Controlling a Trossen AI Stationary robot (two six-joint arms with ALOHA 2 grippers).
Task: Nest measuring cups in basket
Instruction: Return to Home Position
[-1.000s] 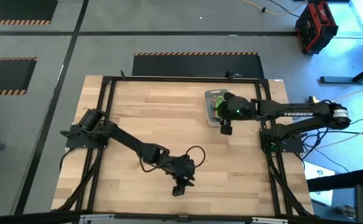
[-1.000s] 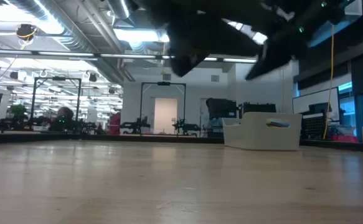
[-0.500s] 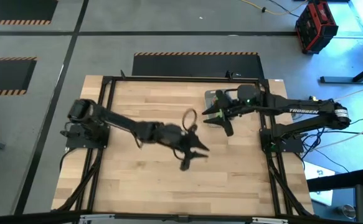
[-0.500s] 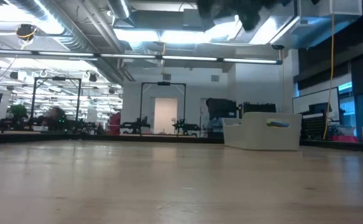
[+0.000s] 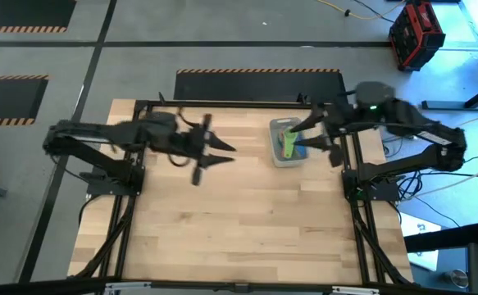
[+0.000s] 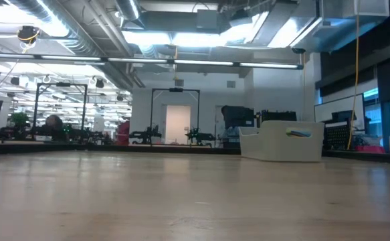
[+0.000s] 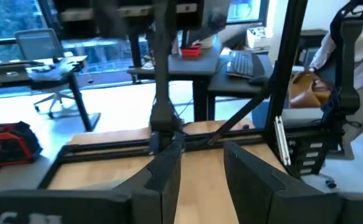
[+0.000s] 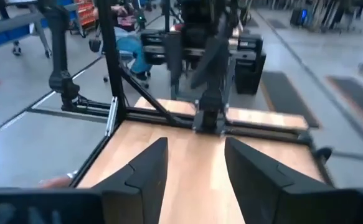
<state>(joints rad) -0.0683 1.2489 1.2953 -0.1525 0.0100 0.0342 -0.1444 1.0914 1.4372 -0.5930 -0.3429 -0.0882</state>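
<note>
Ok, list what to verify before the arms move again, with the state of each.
1. Left tool open and holding nothing: ok.
2. Right tool open and holding nothing: ok.
3. Green cup sitting inside the basket: ok.
4. All seven cups nested under it: cannot tell; the green one covers the stack.
5. No cup loose on the table: ok, none shows in the high view.

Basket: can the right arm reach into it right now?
Probably yes: the right gripper hangs open right beside the basket, nothing between them, and the left gripper is only a short way off on the basket's other side.
</note>
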